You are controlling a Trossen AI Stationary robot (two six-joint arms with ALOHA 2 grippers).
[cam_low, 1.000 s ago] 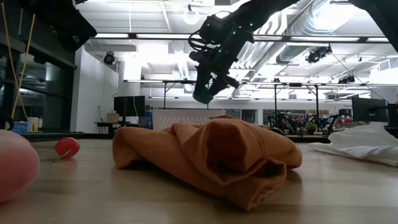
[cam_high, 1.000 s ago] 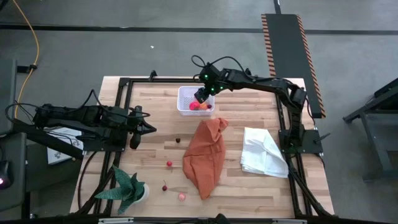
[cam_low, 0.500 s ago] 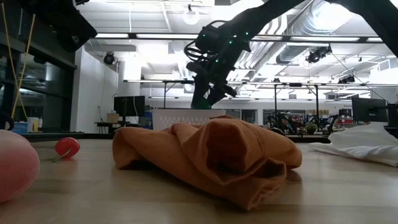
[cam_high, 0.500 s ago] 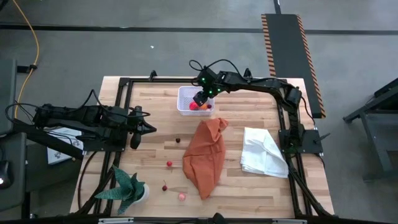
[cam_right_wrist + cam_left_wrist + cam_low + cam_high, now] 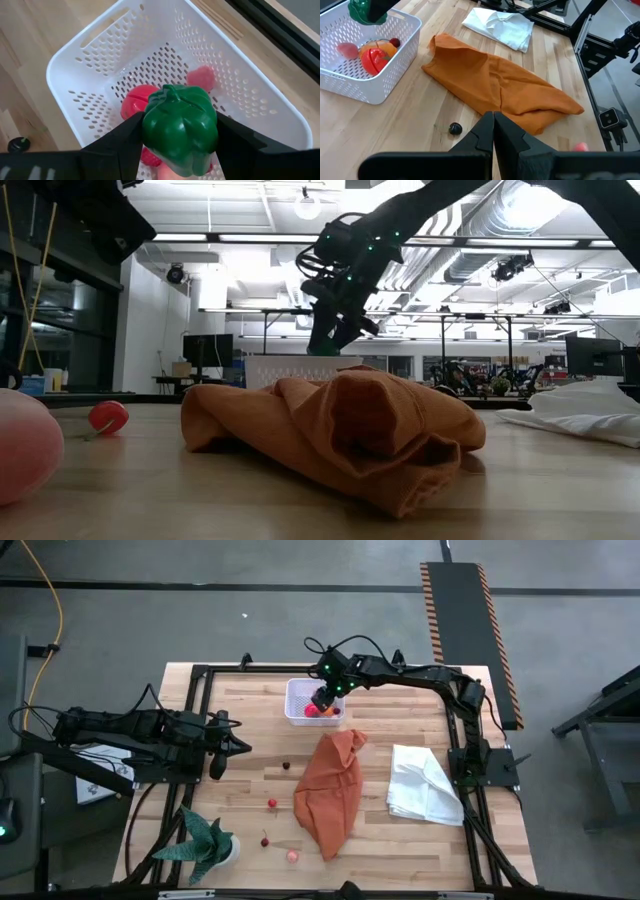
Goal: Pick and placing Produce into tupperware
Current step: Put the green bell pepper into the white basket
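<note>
The tupperware [image 5: 297,712] is a white perforated tub at the table's far middle, also seen in the right wrist view [image 5: 90,70]. It holds a red piece [image 5: 135,102], a pink piece [image 5: 201,77] and an orange piece [image 5: 382,48] of produce. My right gripper [image 5: 322,698] hangs over the tub, shut on a green toy pepper [image 5: 180,127]. More small produce lies on the wood: a dark cherry [image 5: 286,765], a red piece [image 5: 272,804], another cherry [image 5: 265,841] and a pink piece [image 5: 292,856]. My left gripper [image 5: 243,747] waits shut at the table's left. My right gripper pinches the green pepper by its two opposite sides [image 5: 150,125] between its two fingers [image 5: 235,137]. The fingers slant down from the table's right side. The pepper hangs lifted clear, just above the produce inside the tub.
A crumpled orange cloth [image 5: 330,790] lies mid-table in front of the tub, and a white cloth [image 5: 423,785] lies to its right. A green spiky potted plant [image 5: 205,845] stands at the near left corner. Bare wood lies between my left gripper and the orange cloth.
My right gripper has sunk toward the tub with the green pepper still in its hold, rolling slightly, and has then kept still over the tub.
</note>
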